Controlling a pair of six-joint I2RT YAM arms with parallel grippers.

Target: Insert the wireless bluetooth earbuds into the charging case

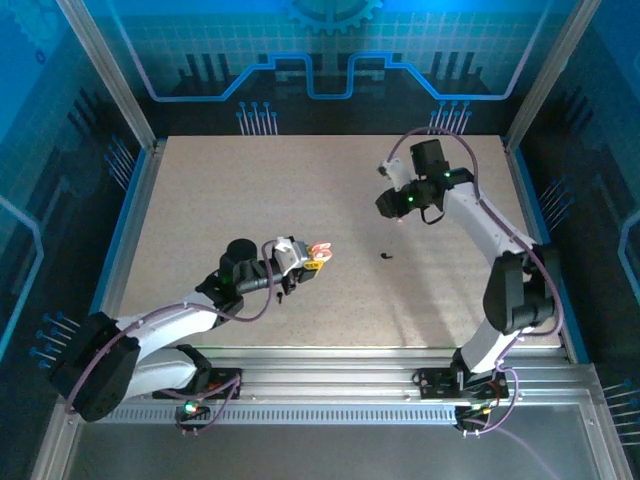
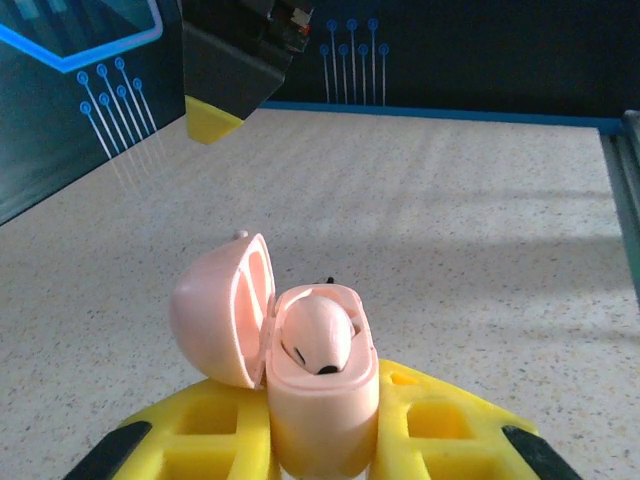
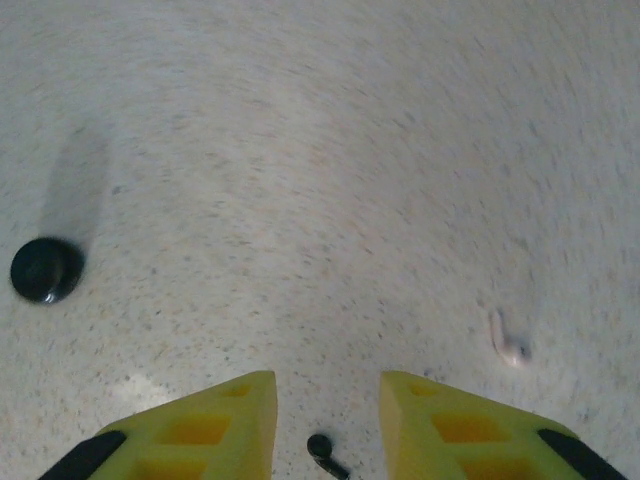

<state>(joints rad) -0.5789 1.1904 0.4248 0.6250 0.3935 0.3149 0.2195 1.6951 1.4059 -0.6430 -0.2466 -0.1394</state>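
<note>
Both arms share one build — white tubular links between black joint housings. Along the left arm [image 1: 165,328] and the right arm [image 1: 478,222] run pale purple cables [image 1: 250,312], looping loose near the joints. A small green light [image 1: 188,408] glows at each base, and another near the right arm's wrist. The left gripper [image 2: 320,400] and the right gripper [image 3: 325,385] have bright yellow jaws — moulded with square recessed pockets, black at the outer corners.
</note>
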